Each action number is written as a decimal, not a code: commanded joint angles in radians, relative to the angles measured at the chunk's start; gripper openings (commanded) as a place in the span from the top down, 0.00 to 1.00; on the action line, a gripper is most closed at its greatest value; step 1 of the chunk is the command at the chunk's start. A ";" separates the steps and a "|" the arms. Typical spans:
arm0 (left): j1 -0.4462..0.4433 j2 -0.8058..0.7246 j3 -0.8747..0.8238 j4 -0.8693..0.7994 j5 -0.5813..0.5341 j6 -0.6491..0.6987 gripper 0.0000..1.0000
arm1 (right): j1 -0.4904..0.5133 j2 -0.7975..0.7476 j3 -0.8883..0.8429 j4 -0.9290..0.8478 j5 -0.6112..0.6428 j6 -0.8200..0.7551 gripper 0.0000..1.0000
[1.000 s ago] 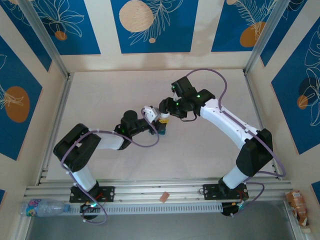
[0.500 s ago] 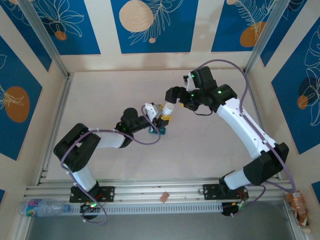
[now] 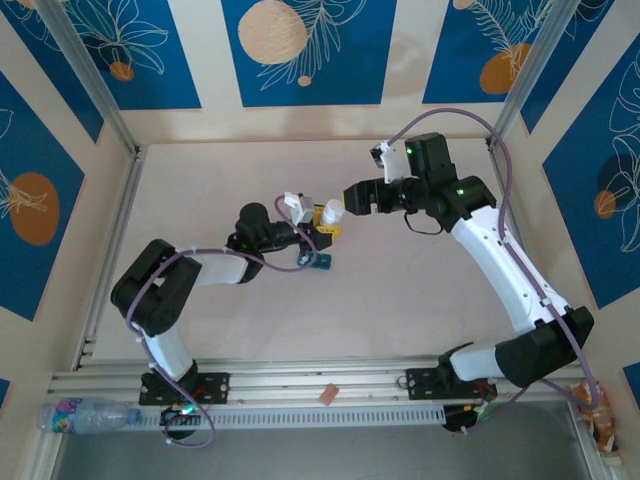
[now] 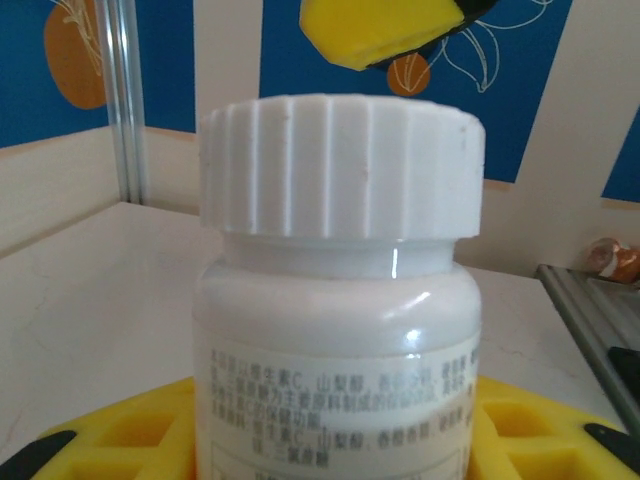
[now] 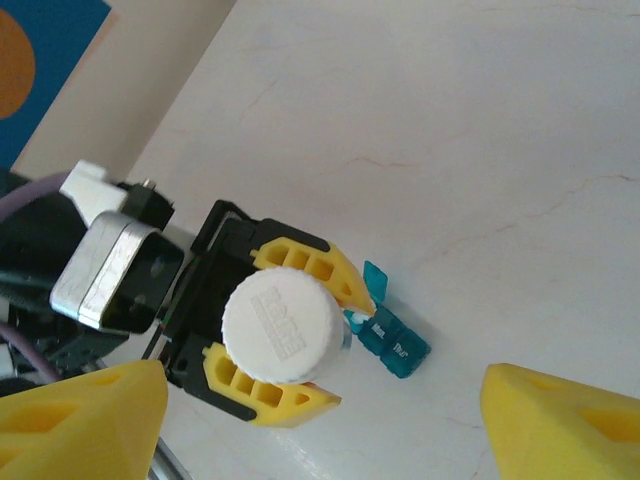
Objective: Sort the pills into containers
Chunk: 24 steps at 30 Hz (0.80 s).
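Getting ready to open up

The left tool (image 5: pixel 332 346) pinched the bottle (image 5: pixel 283 328) upright, its cap (image 4: pixel 340 165) on. The right tool (image 3: pixel 350 198) hung over it, spread wide. The containers (image 5: pixel 390 340) lay on the worktop (image 5: pixel 450 150) just beside. Next, the right tool likely had to twist the cap off

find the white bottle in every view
top external: bottle at centre, between the arm tips
left wrist: bottle dead centre, close up, cap on
right wrist: its cap from above, lower left of centre
shared landmark: yellow jaws of the left gripper clamping it
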 commanded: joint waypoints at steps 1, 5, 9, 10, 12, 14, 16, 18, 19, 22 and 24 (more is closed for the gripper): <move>0.009 0.014 0.036 0.049 0.081 -0.053 1.00 | -0.004 0.030 0.014 -0.022 -0.084 -0.094 0.19; 0.008 0.024 0.044 0.056 0.092 -0.067 1.00 | 0.011 0.078 0.052 -0.047 -0.094 -0.107 0.20; 0.008 0.027 0.047 0.055 0.095 -0.074 1.00 | 0.026 0.120 0.084 -0.071 -0.089 -0.120 0.23; 0.008 0.025 0.049 0.052 0.096 -0.074 1.00 | 0.029 0.128 0.090 -0.074 -0.089 -0.120 0.24; 0.007 0.025 0.048 0.048 0.098 -0.073 1.00 | 0.034 0.140 0.098 -0.078 -0.089 -0.122 0.25; 0.008 0.024 0.047 0.048 0.098 -0.072 1.00 | 0.038 0.149 0.106 -0.084 -0.088 -0.123 0.27; 0.009 0.024 0.047 0.049 0.098 -0.072 1.00 | 0.042 0.157 0.113 -0.090 -0.089 -0.126 0.28; 0.008 0.024 0.047 0.050 0.098 -0.074 1.00 | 0.047 0.162 0.115 -0.092 -0.088 -0.128 0.29; 0.008 0.026 0.047 0.050 0.098 -0.074 1.00 | 0.048 0.165 0.115 -0.091 -0.089 -0.126 0.30; 0.008 0.027 0.049 0.050 0.098 -0.075 1.00 | 0.053 0.171 0.116 -0.092 -0.090 -0.125 0.33; 0.007 0.027 0.050 0.053 0.099 -0.077 1.00 | 0.057 0.173 0.117 -0.092 -0.091 -0.125 0.34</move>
